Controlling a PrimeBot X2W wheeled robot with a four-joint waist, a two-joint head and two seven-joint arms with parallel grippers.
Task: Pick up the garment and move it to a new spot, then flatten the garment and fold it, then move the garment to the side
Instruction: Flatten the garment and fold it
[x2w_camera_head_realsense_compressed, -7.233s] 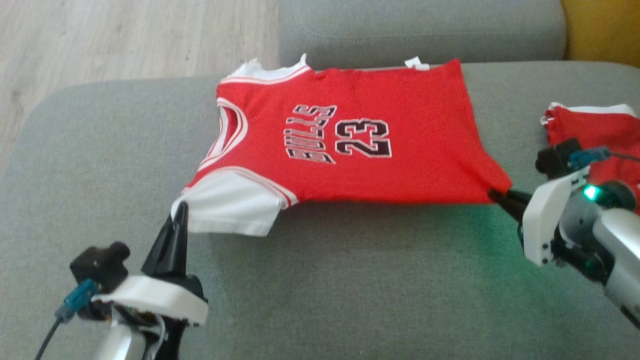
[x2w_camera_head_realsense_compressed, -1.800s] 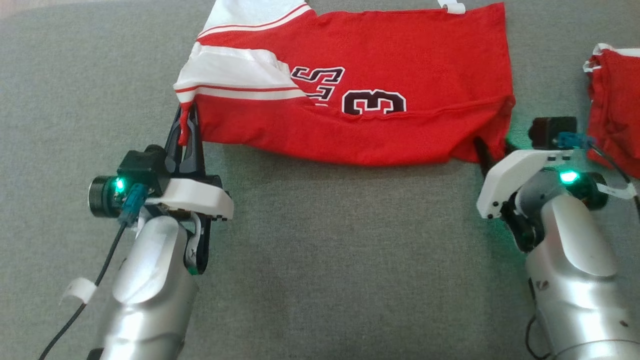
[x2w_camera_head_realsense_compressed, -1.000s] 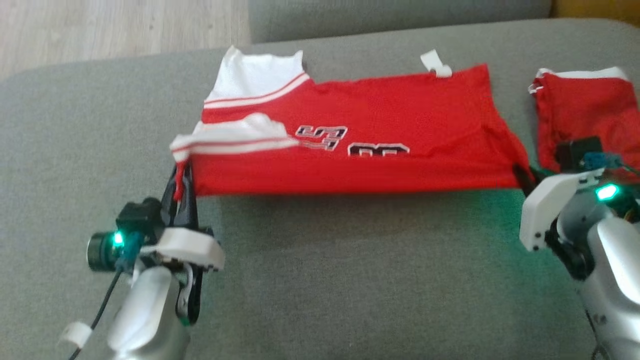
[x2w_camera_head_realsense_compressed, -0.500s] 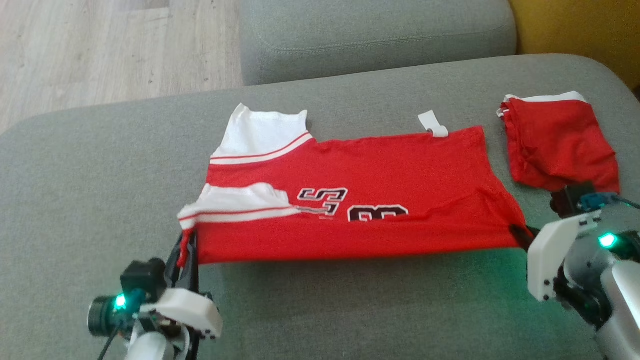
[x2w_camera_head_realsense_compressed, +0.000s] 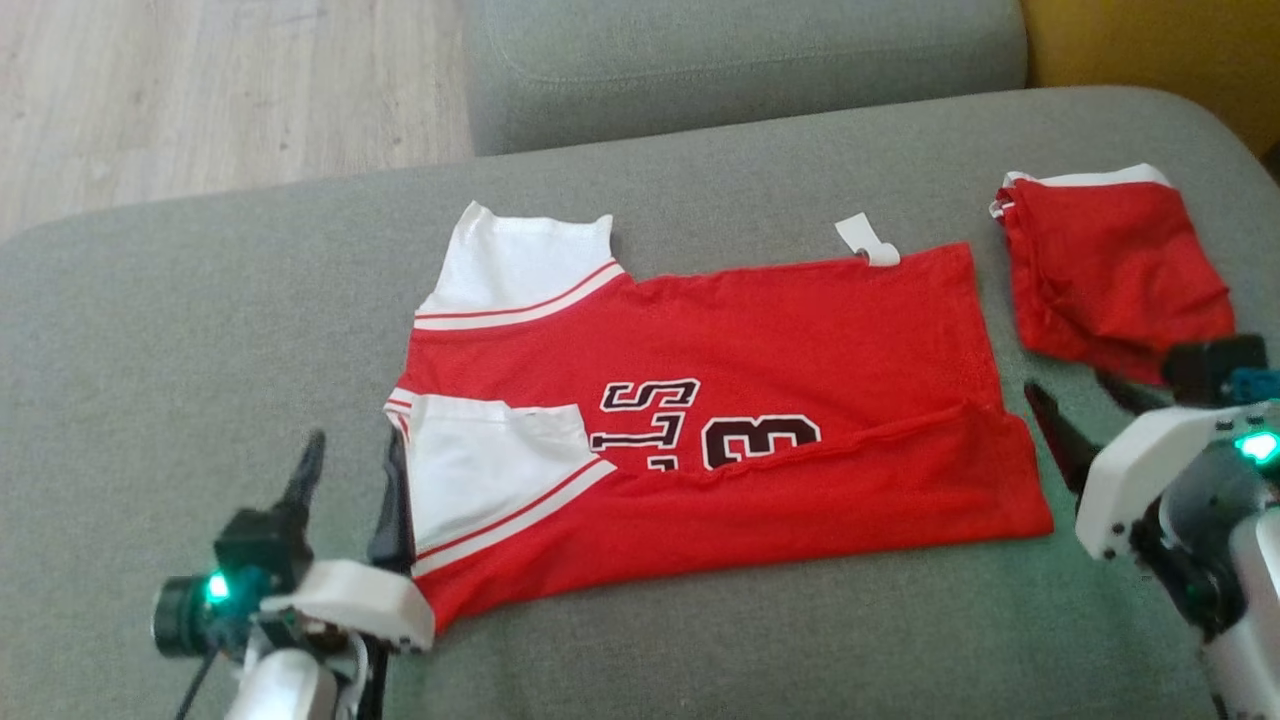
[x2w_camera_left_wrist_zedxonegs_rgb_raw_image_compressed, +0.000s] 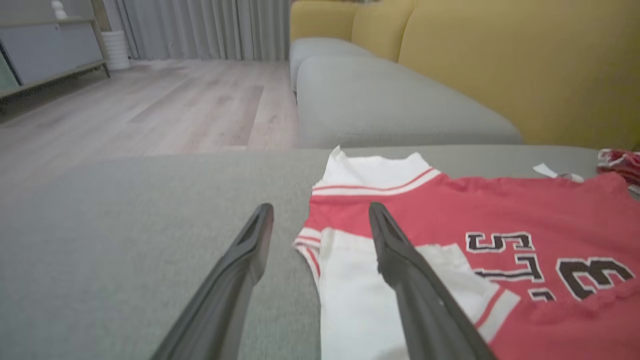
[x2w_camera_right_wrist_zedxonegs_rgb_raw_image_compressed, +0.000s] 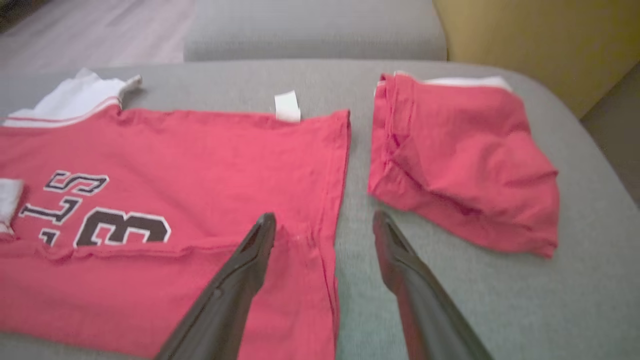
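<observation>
On sofa (x2w_camera_head_realsense_compressed: 700, 640), folding garment (x2w_camera_head_realsense_compressed: 760, 340); holding nothing, left end effector (x2w_camera_head_realsense_compressed: 355, 450) and right end effector (x2w_camera_head_realsense_compressed: 1068, 395) both apart; next, regrip for crosswise fold.

— What colours has the basketball jersey (x2w_camera_head_realsense_compressed: 760, 340)?
— Red, with white sleeves striped red, and black digits outlined white.
— And the folded garment (x2w_camera_head_realsense_compressed: 1110, 270) at upper right?
— Red too, white edge. The sofa (x2w_camera_head_realsense_compressed: 200, 330) is grey.

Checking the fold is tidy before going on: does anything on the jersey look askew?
Yes. The folded-over flap of the jersey lies slanted: in the head view its hem edge climbs toward the right, and its near-left corner sticks out lowest.
</observation>
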